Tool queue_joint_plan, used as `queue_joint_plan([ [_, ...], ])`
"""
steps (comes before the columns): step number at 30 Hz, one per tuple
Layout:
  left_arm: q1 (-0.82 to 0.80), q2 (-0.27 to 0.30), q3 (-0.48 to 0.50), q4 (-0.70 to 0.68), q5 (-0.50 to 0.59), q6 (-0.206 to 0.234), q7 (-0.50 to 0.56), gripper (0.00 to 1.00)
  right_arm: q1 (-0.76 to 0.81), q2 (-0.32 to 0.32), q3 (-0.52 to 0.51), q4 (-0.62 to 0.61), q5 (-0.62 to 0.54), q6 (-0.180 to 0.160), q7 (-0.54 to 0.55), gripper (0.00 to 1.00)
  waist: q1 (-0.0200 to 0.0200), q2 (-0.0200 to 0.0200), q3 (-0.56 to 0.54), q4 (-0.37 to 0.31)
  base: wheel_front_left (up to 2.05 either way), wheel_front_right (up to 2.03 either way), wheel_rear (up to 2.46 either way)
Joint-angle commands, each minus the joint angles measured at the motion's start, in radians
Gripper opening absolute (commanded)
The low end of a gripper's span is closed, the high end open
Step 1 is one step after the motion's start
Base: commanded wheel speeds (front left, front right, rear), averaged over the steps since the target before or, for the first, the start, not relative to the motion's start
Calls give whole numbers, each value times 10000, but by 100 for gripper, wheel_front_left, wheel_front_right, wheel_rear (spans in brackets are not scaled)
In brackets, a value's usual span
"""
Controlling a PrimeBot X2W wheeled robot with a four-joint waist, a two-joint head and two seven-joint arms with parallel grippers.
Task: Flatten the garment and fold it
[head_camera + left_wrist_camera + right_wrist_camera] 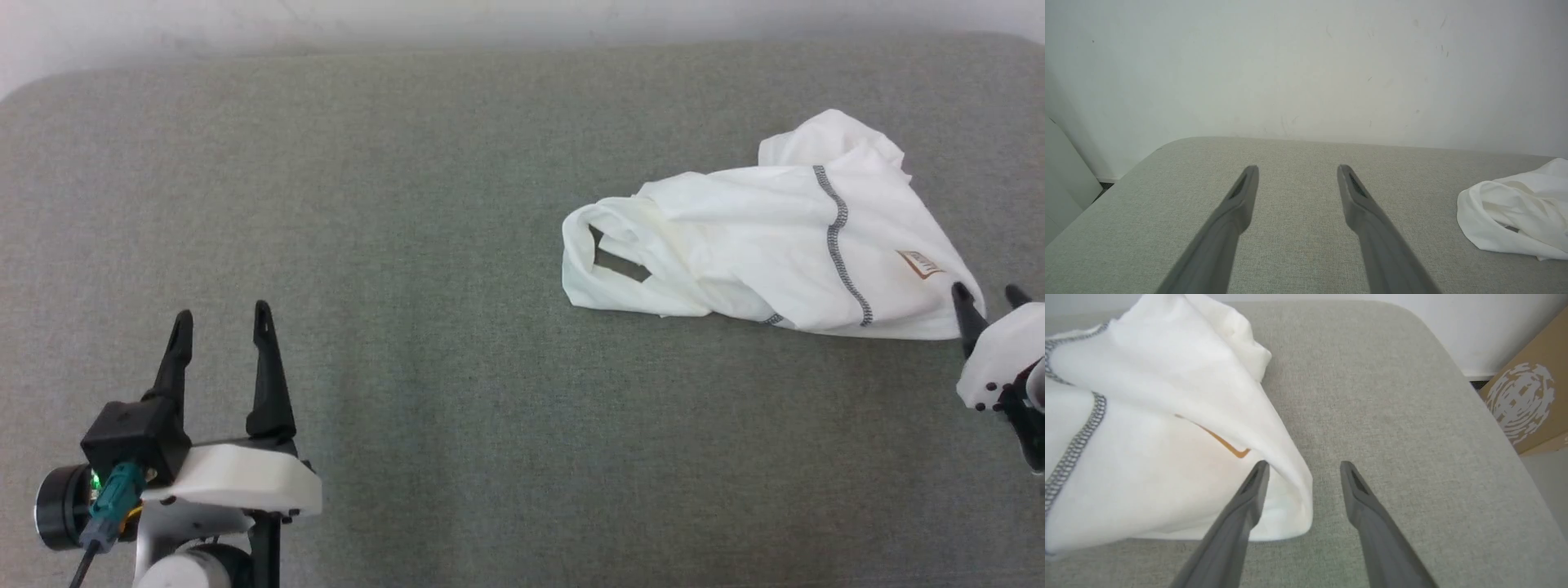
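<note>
Evidently light, limp and thin, the crumpled white thin-fabric shirt (759, 245) lies at the right of the grey fabric-covered table (408, 245). Its near-right corner, beside the wide-open, empty right tool (987, 289), suits a pinch. The left tool (222, 312) gapes empty, near left.

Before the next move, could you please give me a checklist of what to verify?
1. Garment flat: not ok, bunched in folds.
2. Right gripper open: ok, jaws apart at the garment's corner.
3. Cloth pinched: not ok, nothing held.
4. Left gripper open: ok, apart from the garment.
5. Underside untangled: cannot tell, hidden.
6. Room to spread: ok, grey surface stretches left of it.
</note>
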Motion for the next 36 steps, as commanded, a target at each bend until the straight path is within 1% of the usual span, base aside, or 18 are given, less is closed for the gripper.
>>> queue_joint_plan([
  [1,121,64,34,-24,5,61,18,100,182,106,-144,-150,-147,-19,-174,100,1,0,-168,-79,0,0,0],
  [4,197,110,53,-32,10,106,89,100,652,406,-874,-925,-585,-19,-644,100,1,0,-372,-112,0,0,0],
  [5,224,122,62,-43,10,125,116,100,800,538,-1012,-1315,-745,-19,-578,100,1,0,-431,-130,0,0,0],
  [7,277,146,81,-75,14,170,172,100,1028,801,-1087,-2317,-1023,-19,-61,100,1,0,-516,-176,0,0,0],
  [9,295,164,69,-107,24,191,223,100,1171,1021,-913,-3504,-1180,-19,886,100,1,0,-564,-195,0,0,0],
  [11,291,171,25,-142,33,194,280,100,1237,1123,-575,-4764,-1197,-19,2058,100,1,0,-578,-199,0,0,0],
  [14,222,172,-60,-190,50,177,344,100,1131,998,145,-6291,-1033,-19,3777,100,1,0,-521,-139,0,0,0],
  [17,81,156,-163,-212,50,120,360,100,791,600,982,-7022,-727,-19,5133,100,1,0,-366,18,0,0,0],
  [20,-96,120,-262,-180,41,44,302,100,252,78,1559,-6970,-691,-19,5768,100,1,0,-175,217,0,0,0],
  [24,-244,47,-315,-93,8,9,151,100,-404,-200,2113,-6420,-703,-19,6133,100,1,0,110,446,0,0,0],
  [27,-328,0,-337,-48,-33,-21,37,100,-857,-426,2786,-5907,-447,-19,6333,100,1,0,367,577,0,0,0],
  [31,-486,-62,-344,-3,-75,-40,-118,100,-1538,-793,3477,-5243,-403,-19,6035,100,1,0,726,689,0,0,0],
  [35,-614,-96,-338,44,-108,-60,-263,100,-2068,-850,4029,-4487,-133,-19,5938,100,1,0,1057,746,0,0,0],
  [36,-637,-96,-340,61,-113,-66,-287,100,-2159,-841,4178,-4304,4,-19,5993,89,1,0,1117,755,0,0,0],
])
